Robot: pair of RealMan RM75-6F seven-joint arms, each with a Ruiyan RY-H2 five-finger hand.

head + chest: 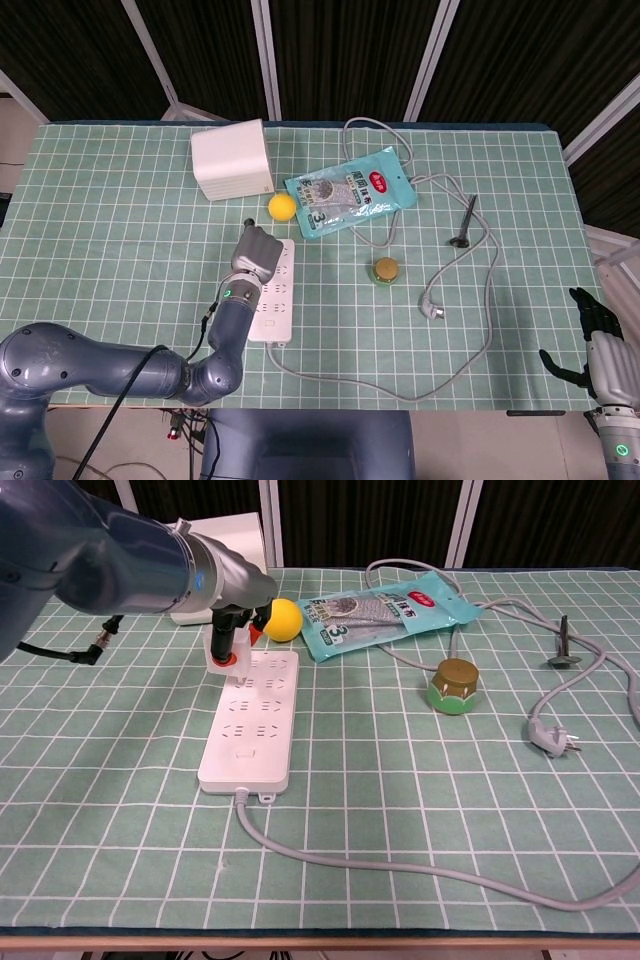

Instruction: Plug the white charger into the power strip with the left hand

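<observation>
**Charger poised over the power strip**

Head view: The left hand (257, 252) sits over the far end of the white power strip (273, 300), fingers curled down and knuckles toward the camera, hiding whatever it carries. The forearm runs back toward 7 o'clock, so the hand reaches the sockets from the near side. A yellow ball (282, 207) lies just off the strip's far end at 12 o'clock, with a white box (233, 160) beyond it. The right hand (596, 340) waits at the table's 4 o'clock corner, fingers spread and holding nothing, well clear of the work.

Chest view: Here the grasp shows. The left hand (236, 630) clamps the white charger (224, 652) from above, holding it upright with its lower face just over the strip (250, 720) at the far-left sockets, apparently so the prongs can drop straight in. Whether the prongs have entered cannot be told. The strip's grey cable (400, 865) trails off toward 4 o'clock. A small jar (452, 685) and a packet of cleaning cloths lie toward 2 o'clock, out of the way.
</observation>
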